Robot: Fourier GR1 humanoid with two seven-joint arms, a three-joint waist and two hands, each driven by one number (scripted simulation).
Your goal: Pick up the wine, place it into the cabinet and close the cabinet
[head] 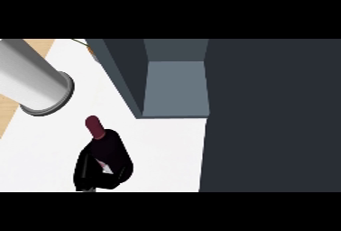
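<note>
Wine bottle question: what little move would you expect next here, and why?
Probably a short lift, then a carry toward the opening. The left hand is curled round the wine, with its dark red neck and part of its dark body showing. The cabinet stands open up and to the right, and its door is swung aside.

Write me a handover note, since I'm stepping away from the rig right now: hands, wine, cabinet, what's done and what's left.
Only one hand shows, low in the head view left of centre; which hand it is I cannot tell. No second hand is in view.
Wine: on the white counter, dark red top poking out above the hand, which covers only part of its body. Whether the fingers are closed round it is not clear.
Cabinet: open, just up and right of the wine, nothing visible inside. Its door stands open at the right.
Done: hand is at the wine.
Left: lift it, place it inside, close the door.
</note>
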